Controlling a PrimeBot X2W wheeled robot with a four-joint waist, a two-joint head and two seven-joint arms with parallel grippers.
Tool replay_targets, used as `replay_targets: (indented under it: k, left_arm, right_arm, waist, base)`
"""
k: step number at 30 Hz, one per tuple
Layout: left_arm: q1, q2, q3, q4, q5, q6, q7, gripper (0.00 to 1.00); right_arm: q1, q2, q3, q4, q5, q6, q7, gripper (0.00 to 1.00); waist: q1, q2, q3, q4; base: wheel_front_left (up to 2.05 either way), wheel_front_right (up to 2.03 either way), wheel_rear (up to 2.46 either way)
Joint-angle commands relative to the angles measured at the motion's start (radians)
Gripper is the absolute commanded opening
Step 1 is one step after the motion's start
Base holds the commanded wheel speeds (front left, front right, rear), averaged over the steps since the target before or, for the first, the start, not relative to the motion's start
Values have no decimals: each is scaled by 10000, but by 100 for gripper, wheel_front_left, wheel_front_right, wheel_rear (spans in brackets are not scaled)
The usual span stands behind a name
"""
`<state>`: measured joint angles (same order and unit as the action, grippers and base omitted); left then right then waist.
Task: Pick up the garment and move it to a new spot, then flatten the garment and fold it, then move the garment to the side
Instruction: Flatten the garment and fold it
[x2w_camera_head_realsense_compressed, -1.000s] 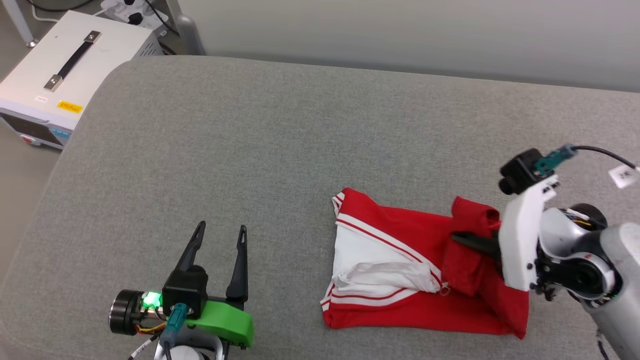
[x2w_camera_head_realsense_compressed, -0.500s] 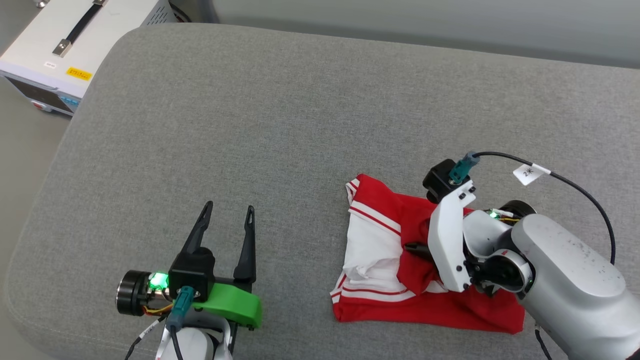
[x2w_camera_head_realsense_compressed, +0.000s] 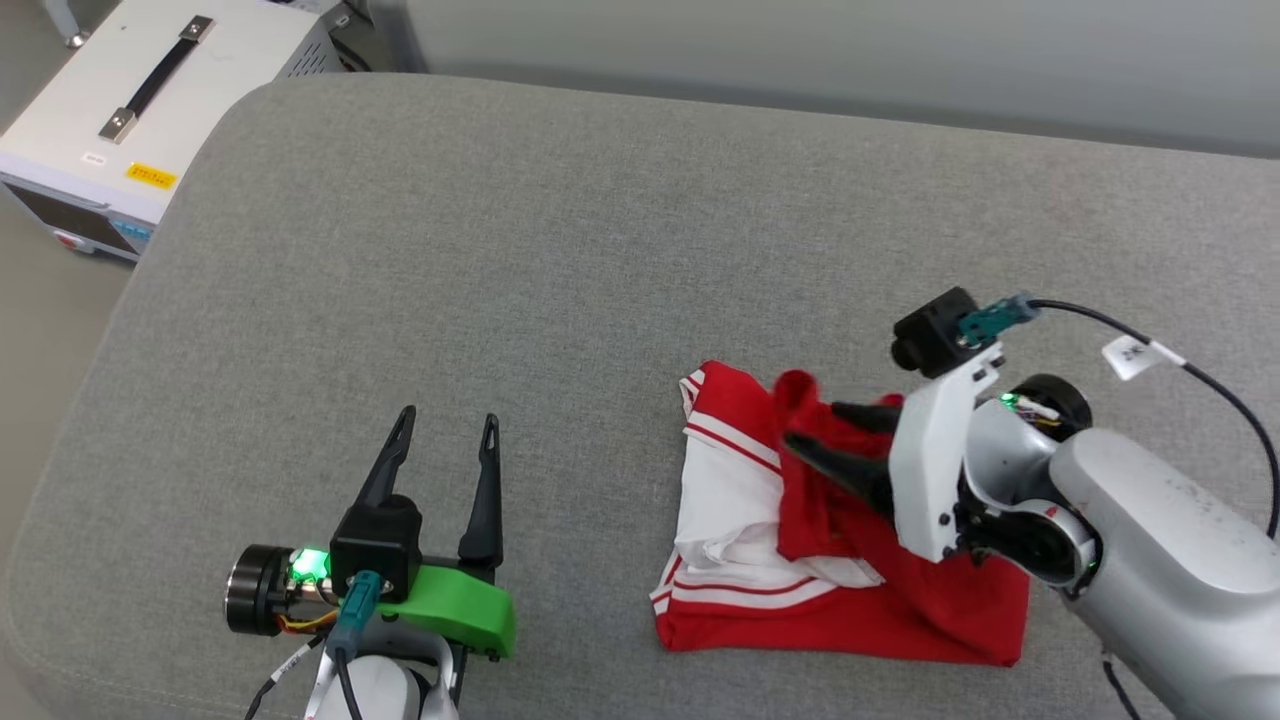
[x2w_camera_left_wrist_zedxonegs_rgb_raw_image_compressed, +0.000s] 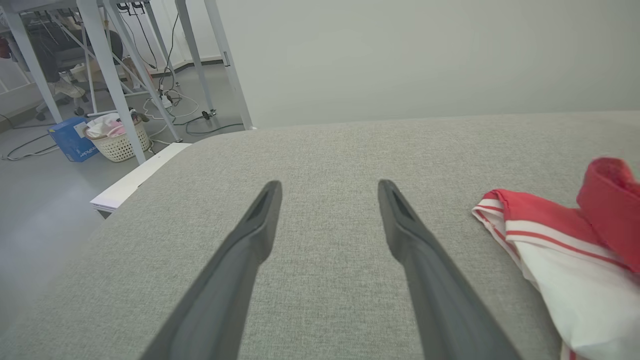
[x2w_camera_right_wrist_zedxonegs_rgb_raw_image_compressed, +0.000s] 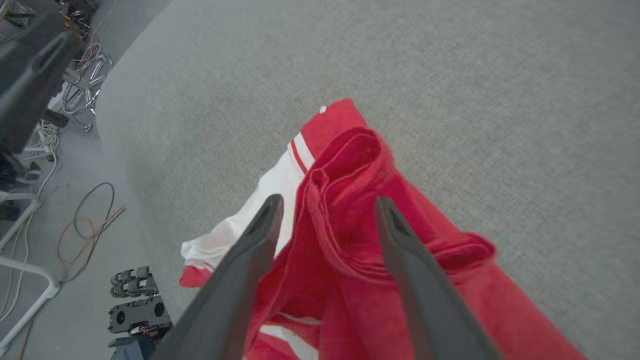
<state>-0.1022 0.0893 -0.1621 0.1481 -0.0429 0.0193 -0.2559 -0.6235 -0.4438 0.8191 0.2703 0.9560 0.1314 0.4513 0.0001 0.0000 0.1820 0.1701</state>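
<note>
The right tool (x2w_camera_head_realsense_compressed: 810, 424) gapes around a red fold of the garment (x2w_camera_head_realsense_compressed: 800, 620), bunched on the grey cushion (x2w_camera_head_realsense_compressed: 500, 250) right of the open left tool (x2w_camera_head_realsense_compressed: 448, 415); a finger could snag and drag that fold on leaving.

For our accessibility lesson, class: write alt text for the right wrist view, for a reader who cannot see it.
A raised fold of the red garment stands between the open jaws of the right gripper. Its white sleeve lies to the left on the grey cushion, with cables on the floor beyond.
</note>
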Motion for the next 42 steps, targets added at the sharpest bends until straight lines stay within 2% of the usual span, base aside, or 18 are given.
replay_targets:
  k: [1, 6, 10, 14, 18, 19, 25, 31, 36, 42]
  left_arm:
    - [103, 2, 40, -7, 78, -49, -59, 100]
    - [263, 68, 159, -55, 83, -47, -59, 100]
    - [370, 82, 252, -102, 66, -19, -59, 100]
    - [487, 68, 316, -150, 42, 3, -59, 100]
    - [589, 68, 349, -201, 37, -5, -59, 100]
    - [663, 79, 383, -243, 32, -6, -59, 100]
    - [924, 130, 482, -411, 11, 10, -59, 100]
    - [1238, 156, 502, -638, 9, 3, -59, 100]
    - [1381, 180, 431, -681, 58, -29, -59, 100]
    - [1505, 192, 386, -673, 55, -54, -59, 100]
  right_arm:
    - [147, -241, -147, -250, 23, -7, -435, 100]
    - [497, -997, -987, -994, -504, -7, -2121, 100]
    - [931, -1101, -2132, -1026, -1436, -7, -3635, 100]
    - [1614, -748, -3450, -900, -2759, -7, -5046, 100]
    - [2540, -69, -4938, -845, -4239, -7, -6240, 100]
    - [3321, 622, -6142, -978, -5172, -7, -6754, 100]
    - [4751, 1858, -7620, -1911, -6491, -7, -7084, 100]
    - [6028, 2862, -8422, -2862, -7089, -7, -7125, 100]
    - [6948, 3274, -8556, -3438, -7544, -7, -7128, 100]
    - [7641, 3520, -8619, -3556, -7901, -7, -7129, 100]
  waist:
    - [-1, 0, -260, -197]
    - [-1, 0, -573, -515]
    - [-1, 0, -800, -787]
    - [-1, 0, -997, -1023]
    - [-1, 0, -1156, -1205]
    - [-1, 0, -1262, -1297]
    - [-1, 0, -1455, -1445]
    - [-1, 0, -1620, -1437]
    - [-1, 0, -1740, -1363]
    - [-1, 0, -1831, -1300]
  base:
    - [0, 0, 0]
    - [0, 0, 0]
    - [0, 0, 0]
    - [0, 0, 0]
    - [0, 0, 0]
    - [0, 0, 0]
    - [0, 0, 0]
    - [0, 0, 0]
    - [0, 0, 0]
    - [0, 0, 0]
